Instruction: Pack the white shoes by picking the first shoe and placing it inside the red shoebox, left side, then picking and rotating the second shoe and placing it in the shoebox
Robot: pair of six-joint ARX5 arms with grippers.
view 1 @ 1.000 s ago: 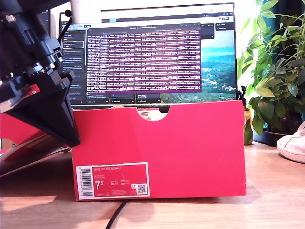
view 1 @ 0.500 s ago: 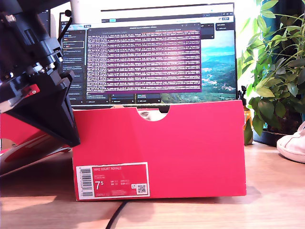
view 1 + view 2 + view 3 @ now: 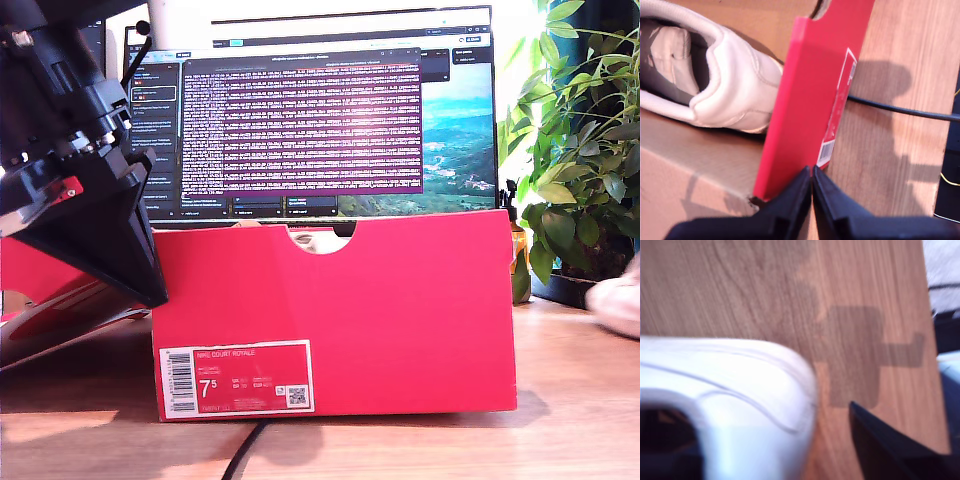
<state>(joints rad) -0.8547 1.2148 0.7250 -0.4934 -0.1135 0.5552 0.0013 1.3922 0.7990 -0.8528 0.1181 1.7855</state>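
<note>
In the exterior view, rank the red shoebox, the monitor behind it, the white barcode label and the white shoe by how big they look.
Largest to smallest:
1. red shoebox
2. monitor, close to the box, its base hidden behind it
3. white barcode label
4. white shoe, blurred and cut off at the exterior view's right edge, so its true size is unsure

A wooden table (image 3: 580,400) with pale, warm grain fills the foreground. Behind it stands a wide monitor (image 3: 320,110), lit, showing a dark window of dense text over a landscape wallpaper. At the exterior view's right a leafy green potted plant (image 3: 580,150) rises beside the screen, its dark pot (image 3: 570,285) resting on the table. Strong daylight comes from behind the plant, perhaps from a window, though glare washes that area out. A black cable (image 3: 245,450) runs across the tabletop toward the camera, and hard shadows lie on the wood.
</note>
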